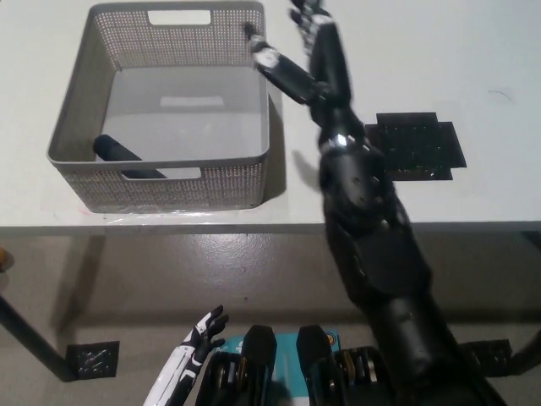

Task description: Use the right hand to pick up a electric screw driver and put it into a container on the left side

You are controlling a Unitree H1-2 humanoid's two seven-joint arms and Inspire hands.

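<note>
One screwdriver (127,157) is seen lying in the basket (74,101). It is black and long, and it is laid flat on the basket floor, in the near left corner, close to the front wall. Part of it is hidden by that wall.

The right hand (303,52) is held up over the table (473,59), just past the basket's far right corner. Its fingers (279,68) are spread wide apart and nothing is held in them. One finger is pointed back toward the basket rim. The screwdriver is found well apart from this hand, at the other side of the basket, down and to the left of it.

The black arm is stretched up from the bottom right, across the table edge.

The left hand (199,338) is kept low at the bottom left, below the table, with its fingers apart and nothing in it.

A black mat (423,144) is seen on the table to the right of the arm. A small black square (91,359) is seen on the floor at the lower left.
</note>
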